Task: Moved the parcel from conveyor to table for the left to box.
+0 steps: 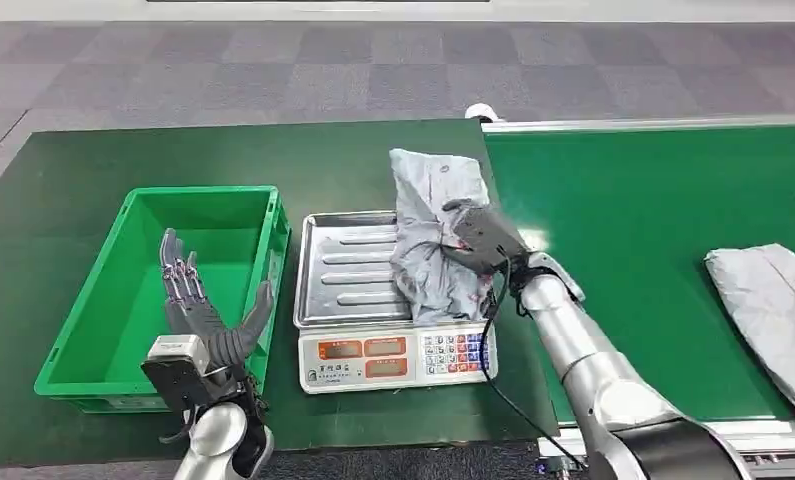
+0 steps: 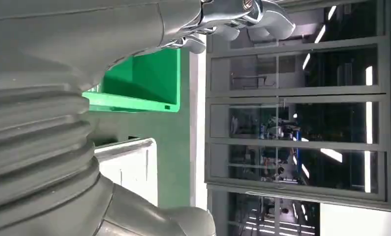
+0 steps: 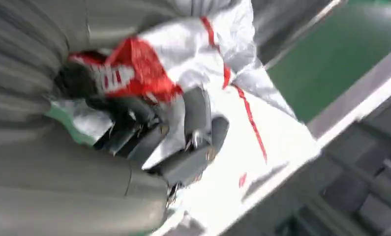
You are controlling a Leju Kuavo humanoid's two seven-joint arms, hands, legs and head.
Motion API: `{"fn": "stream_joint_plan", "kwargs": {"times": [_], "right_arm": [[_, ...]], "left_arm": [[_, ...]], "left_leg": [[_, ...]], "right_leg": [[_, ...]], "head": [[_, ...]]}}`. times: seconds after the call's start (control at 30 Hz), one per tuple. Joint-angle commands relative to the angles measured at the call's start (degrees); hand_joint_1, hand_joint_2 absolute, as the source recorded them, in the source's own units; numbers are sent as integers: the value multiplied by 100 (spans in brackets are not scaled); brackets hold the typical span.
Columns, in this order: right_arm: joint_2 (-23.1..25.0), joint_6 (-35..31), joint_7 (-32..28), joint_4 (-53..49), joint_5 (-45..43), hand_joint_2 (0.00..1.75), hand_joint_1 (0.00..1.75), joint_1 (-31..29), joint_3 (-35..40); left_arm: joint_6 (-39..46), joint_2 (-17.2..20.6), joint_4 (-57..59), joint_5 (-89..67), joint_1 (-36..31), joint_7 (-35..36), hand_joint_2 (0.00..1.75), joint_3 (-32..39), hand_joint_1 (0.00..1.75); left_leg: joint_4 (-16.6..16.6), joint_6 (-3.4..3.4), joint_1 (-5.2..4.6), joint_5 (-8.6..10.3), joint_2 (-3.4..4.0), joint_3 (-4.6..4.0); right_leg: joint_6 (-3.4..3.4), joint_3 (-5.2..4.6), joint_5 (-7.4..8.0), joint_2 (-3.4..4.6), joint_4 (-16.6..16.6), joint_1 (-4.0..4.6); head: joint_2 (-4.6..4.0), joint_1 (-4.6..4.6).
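1. Head view: high on body, facing forward and down over green table (image 1: 63, 180) and conveyor (image 1: 653, 200).
2. Left wrist view: turned sideways, close behind left hand (image 2: 41, 123), facing green crate (image 2: 149, 81); crate shared with head view.
3. Right wrist view: blurred, very close on parcel (image 3: 193, 39); shared with head view.

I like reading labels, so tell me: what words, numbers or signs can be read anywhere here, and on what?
None can be read.
Scale: displays and keypad markings too small.
Parcel held by the right hand: red print with white marks, too blurred.
Crate, second parcel: no text seen.
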Motion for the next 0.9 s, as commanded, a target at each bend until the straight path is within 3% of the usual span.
{"fn": "stream_joint_plan", "kwargs": {"times": [0.03,0.23,0.33,0.9], "right_arm": [[186,714,-464,854,-435,175,175,-248,172],[172,943,-783,800,-626,175,175,-179,128],[162,439,-590,781,-486,175,175,-214,280],[162,439,-590,781,-486,175,175,-214,280]], "left_arm": [[0,58,59,-4,36,22,175,188,0],[2,82,24,0,134,22,175,272,0],[107,115,4,-140,154,22,175,279,0],[107,115,4,-140,154,22,175,279,0]], "left_leg": [[-3,-2,0,0,10,5],[-8,-3,2,-3,18,15],[-10,-3,2,-4,23,18],[-4,-2,0,-1,12,5]], "right_leg": [[-5,2,1,7,-2,0],[-8,11,1,14,-9,3],[-9,12,2,18,-10,3],[-5,1,1,9,-3,1]], "head": [[0,2],[0,2],[0,0],[0,0]]}}
